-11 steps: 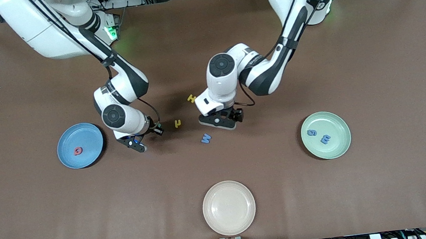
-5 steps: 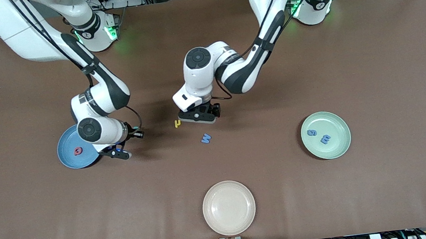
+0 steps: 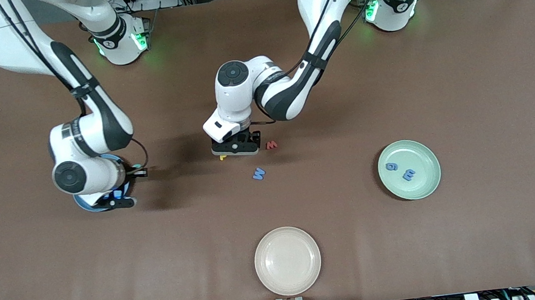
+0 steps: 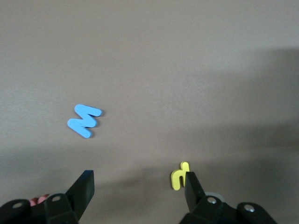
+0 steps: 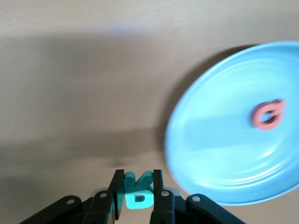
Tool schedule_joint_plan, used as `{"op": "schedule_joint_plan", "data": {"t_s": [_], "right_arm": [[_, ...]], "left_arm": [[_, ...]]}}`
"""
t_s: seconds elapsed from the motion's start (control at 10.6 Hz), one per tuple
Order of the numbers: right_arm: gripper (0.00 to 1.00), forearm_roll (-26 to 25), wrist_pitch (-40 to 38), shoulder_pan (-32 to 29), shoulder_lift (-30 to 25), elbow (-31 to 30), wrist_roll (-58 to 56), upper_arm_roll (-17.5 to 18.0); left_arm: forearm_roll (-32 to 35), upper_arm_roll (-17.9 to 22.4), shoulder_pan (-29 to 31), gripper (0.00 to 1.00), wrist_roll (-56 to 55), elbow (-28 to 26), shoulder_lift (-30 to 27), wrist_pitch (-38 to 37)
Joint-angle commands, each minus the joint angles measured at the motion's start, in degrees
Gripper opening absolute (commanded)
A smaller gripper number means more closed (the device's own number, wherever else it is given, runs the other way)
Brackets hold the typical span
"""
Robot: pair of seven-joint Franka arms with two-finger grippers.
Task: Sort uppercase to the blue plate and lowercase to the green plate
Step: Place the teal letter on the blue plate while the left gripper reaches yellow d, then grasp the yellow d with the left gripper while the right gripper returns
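Note:
My right gripper is shut on the teal-green R, held in the air at the rim of the blue plate. The red Q lies in that plate. In the front view the right gripper and wrist cover most of the blue plate. My left gripper is open, low over the table, one finger right beside the yellow h. The light-blue M lies nearer the front camera, and the red w lies beside the left gripper. The green plate holds the blue g and blue m.
A cream plate sits near the table's front edge in the middle. The left arm's wrist reaches low over the table's middle.
The right arm carried the R from the table's middle to the blue plate's rim. The left gripper shifted toward the right arm's end, over the yellow h, uncovering the red w.

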Motion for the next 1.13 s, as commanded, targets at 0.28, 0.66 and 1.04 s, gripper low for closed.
{"op": "schedule_joint_plan", "data": {"t_s": [0.28, 0.66, 1.04], "right_arm": [[0.27, -0.2, -0.6, -1.7, 0.3, 0.5, -21.2, -7.5], [0.36, 0.0, 2.6, -2.2, 1.7, -0.5, -21.2, -7.5], [0.59, 0.1, 2.9, -2.2, 1.9, -0.7, -19.9, -7.5]], "left_arm": [[-0.6, 2.6, -4.3, 0.76, -7.1, 6.4, 5.9, 3.3], [-0.6, 4.3, -6.3, 0.67, -7.9, 8.1, 8.7, 5.3], [-0.6, 4.8, -6.8, 0.65, -9.3, 8.8, 9.4, 6.3]]}}
